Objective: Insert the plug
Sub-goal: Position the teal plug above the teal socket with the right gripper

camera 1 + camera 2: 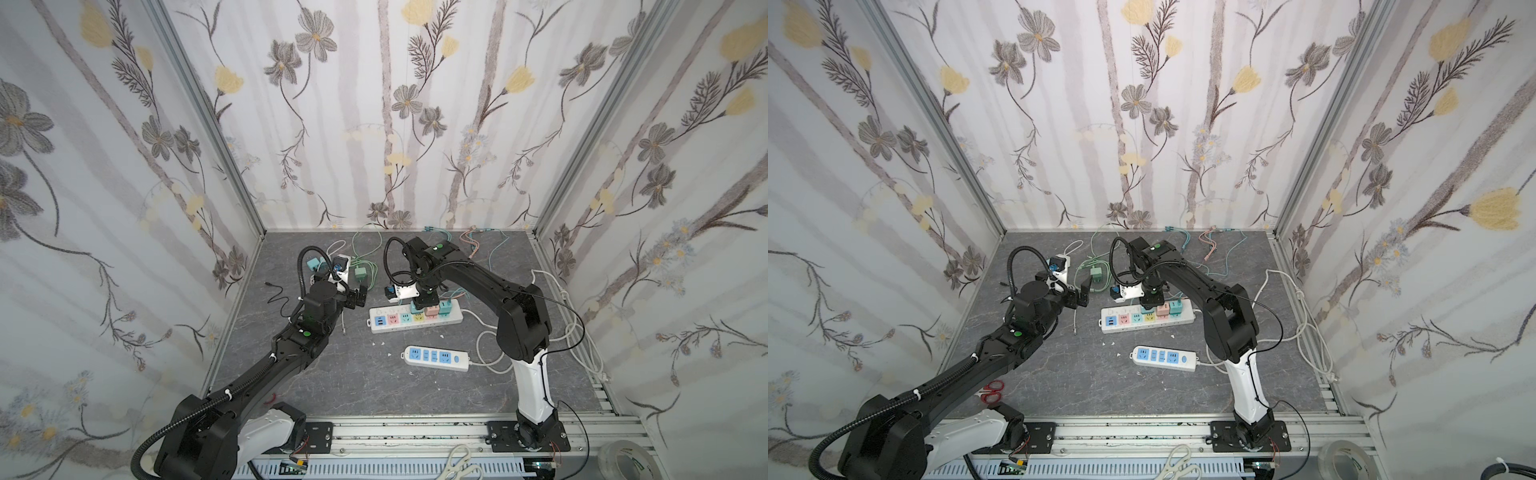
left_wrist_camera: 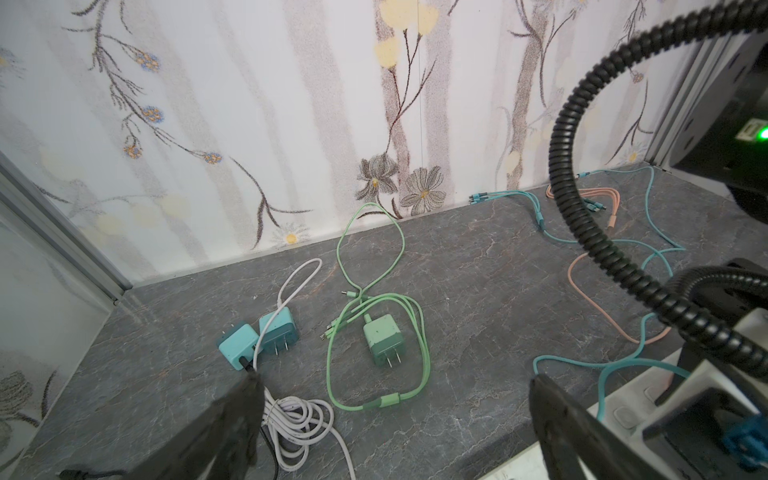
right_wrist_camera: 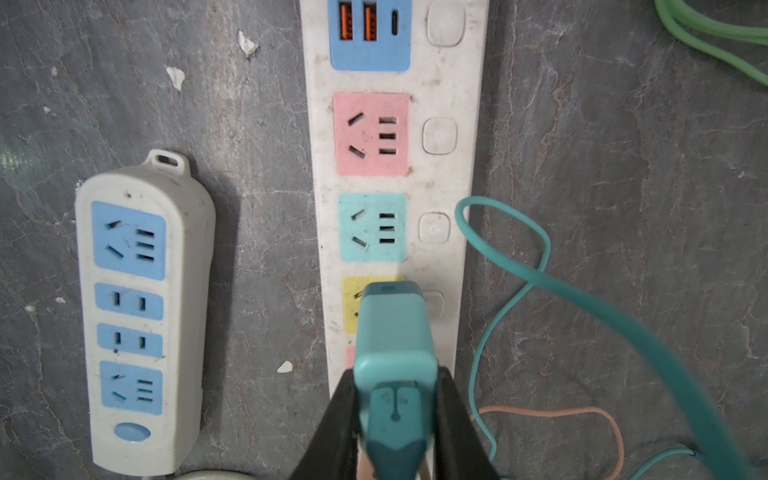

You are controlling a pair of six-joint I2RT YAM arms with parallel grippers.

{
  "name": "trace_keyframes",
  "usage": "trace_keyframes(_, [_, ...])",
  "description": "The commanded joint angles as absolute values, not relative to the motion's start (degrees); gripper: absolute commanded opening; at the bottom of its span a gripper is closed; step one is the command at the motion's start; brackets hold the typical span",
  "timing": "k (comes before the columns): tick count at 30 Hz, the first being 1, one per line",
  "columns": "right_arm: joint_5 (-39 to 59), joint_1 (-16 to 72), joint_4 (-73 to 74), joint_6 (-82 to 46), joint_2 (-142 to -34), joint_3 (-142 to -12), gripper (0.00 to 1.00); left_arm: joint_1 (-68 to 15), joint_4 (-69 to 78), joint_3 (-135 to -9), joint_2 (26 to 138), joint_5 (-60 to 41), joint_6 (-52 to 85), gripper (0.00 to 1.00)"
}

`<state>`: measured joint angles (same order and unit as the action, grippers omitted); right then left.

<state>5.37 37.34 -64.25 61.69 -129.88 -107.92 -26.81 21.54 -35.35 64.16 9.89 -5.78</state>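
My right gripper [image 3: 395, 399] is shut on a teal plug [image 3: 392, 328], its black fingers [image 3: 340, 415] pressed on both sides of the body. The plug's far end sits at the yellow socket [image 3: 351, 307] of the long white power strip [image 3: 469, 166]; its prongs are hidden. In both top views this gripper [image 1: 424, 301] [image 1: 1152, 301] stands over the strip [image 1: 455, 318] [image 1: 1113, 330], beside a pink and a teal plug standing in the strip. My left gripper [image 2: 395, 377] [image 1: 358, 297] hangs open and empty left of the strip, near a green plug [image 2: 382, 345] lying on the floor.
A short white strip with blue sockets [image 1: 436, 357] [image 3: 141, 311] lies in front of the long one. Two teal plugs [image 2: 257, 340] and a coiled white cable [image 2: 299, 428] lie by my left gripper. Teal, green and pink cables trail toward the back wall. Red scissors [image 1: 992, 390] lie front left.
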Motion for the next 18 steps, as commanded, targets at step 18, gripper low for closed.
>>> trace_keyframes(18, [0.00,37.44,-60.43,63.68,-128.85,-102.11,0.00,-26.63,20.06,-35.55,64.12,10.90,-5.62,1.00])
